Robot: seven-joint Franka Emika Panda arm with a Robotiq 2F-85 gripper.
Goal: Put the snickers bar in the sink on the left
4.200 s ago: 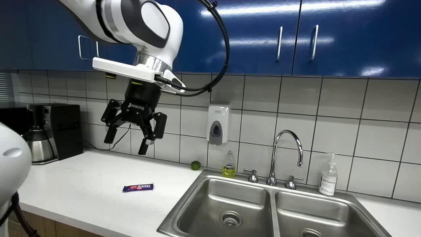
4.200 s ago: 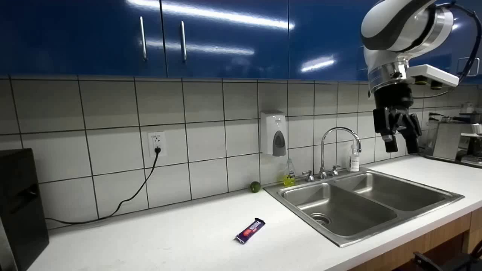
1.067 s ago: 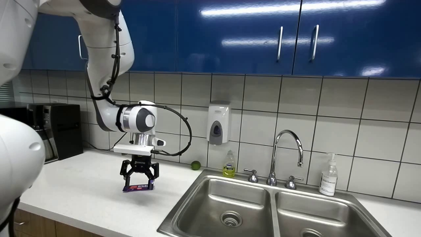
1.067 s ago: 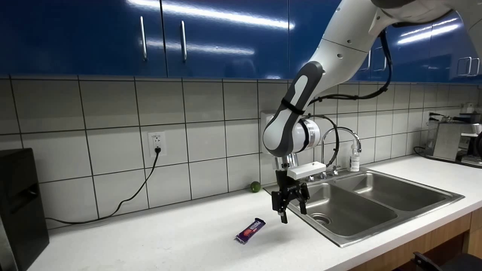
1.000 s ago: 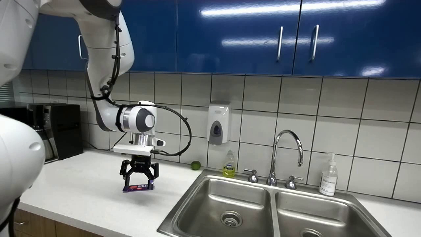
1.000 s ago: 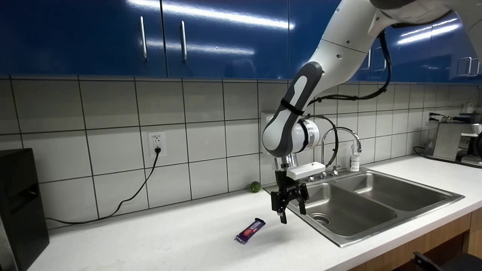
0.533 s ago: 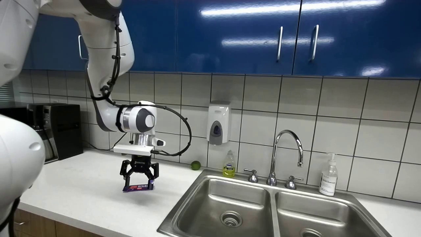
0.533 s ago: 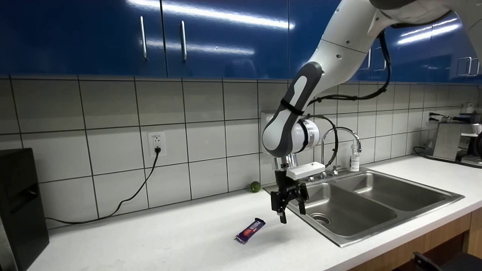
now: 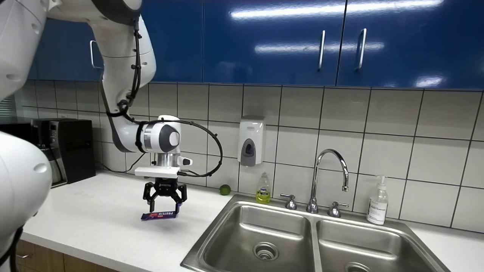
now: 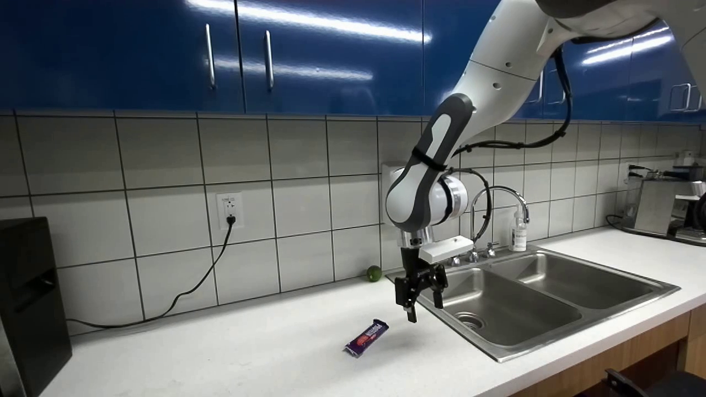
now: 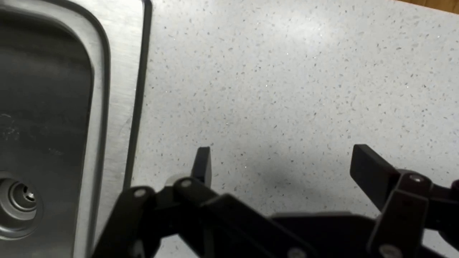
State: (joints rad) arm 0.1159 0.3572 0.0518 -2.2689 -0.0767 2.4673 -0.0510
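- Purple bar point(image 10: 367, 337), marked PROTEIN: lies on the surface point(image 10: 220, 358), left of the sink point(image 9: 210, 235) in both exterior views, apart from its rim.
- Hand point(image 11: 282, 157): fingers wide apart, positioned above the surface beside the sink.
- Green fruit point(image 9: 225, 189): on the surface near the sink's back corner.
- Yellow bottle point(image 9: 263, 194) and faucet point(image 9: 313, 187): upright along the sink's back rim.

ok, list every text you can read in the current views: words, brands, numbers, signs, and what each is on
"PROTEIN": on the purple bar; its other print is too small to read.
Too small or blurred: labels on the pump bottle and the bottle of yellow liquid; markings on the wall dispenser, the outlet plate and the gripper.
No number or sign is readable.
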